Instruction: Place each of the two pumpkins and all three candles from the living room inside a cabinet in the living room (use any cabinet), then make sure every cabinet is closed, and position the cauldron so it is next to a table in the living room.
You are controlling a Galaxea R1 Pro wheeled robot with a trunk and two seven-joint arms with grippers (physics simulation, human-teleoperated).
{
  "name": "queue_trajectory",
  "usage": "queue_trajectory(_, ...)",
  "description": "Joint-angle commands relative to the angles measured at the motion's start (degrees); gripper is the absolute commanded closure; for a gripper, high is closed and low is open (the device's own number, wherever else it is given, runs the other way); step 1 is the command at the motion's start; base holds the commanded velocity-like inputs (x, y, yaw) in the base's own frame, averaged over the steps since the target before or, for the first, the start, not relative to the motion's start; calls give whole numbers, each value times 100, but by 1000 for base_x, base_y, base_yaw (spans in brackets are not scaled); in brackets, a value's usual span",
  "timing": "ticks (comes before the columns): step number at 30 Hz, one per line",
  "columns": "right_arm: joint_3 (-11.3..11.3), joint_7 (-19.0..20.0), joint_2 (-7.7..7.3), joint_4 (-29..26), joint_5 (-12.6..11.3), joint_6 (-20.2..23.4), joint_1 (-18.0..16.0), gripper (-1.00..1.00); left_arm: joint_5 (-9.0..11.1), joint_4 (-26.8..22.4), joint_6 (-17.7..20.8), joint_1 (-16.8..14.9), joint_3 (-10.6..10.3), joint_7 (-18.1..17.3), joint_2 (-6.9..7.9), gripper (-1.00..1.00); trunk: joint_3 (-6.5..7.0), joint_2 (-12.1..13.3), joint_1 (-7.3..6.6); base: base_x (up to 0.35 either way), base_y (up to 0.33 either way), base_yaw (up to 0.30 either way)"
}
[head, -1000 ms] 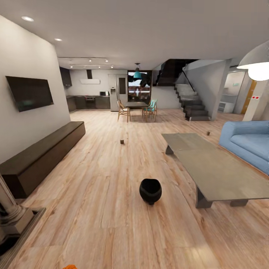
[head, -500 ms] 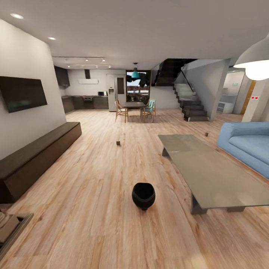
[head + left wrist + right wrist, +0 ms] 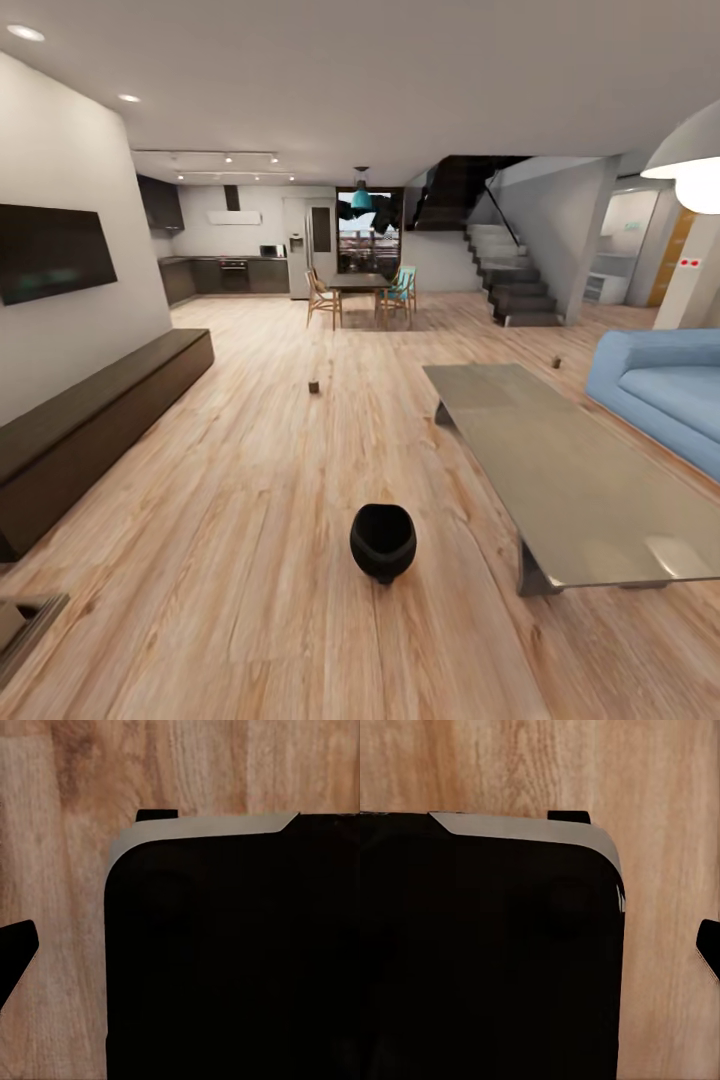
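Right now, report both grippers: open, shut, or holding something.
Left gripper: cannot be told; its wrist view shows a dark body over wood floor.
Right gripper: cannot be told; same dark body over floor there.

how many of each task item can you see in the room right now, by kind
cauldron: 1
candles: 2
cabinet: 1
table: 1
pumpkins: 0
total: 5

arms: lowered, wrists face down | body (image 3: 225,960): black, below both wrists
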Motion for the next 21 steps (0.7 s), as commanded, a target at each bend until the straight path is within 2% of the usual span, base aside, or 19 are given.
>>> queue_trajectory(1,2,-5,1,5,7,-19,-3,-100,2,1,-19,-2,2,0,1,-100,-5,-2,2,227,-43,0)
queue_trajectory(9,3,-5,1,5,8,-24,-3,-100,2,1,-23,-2,2,0,1,-100,-5,-2,2,240,-87,0)
queue_trajectory(21,3,-5,4,-2,8,-55,-3,-100,2,1,-24,-2,2,0,0,-100,-5,-2,2,261,16,10)
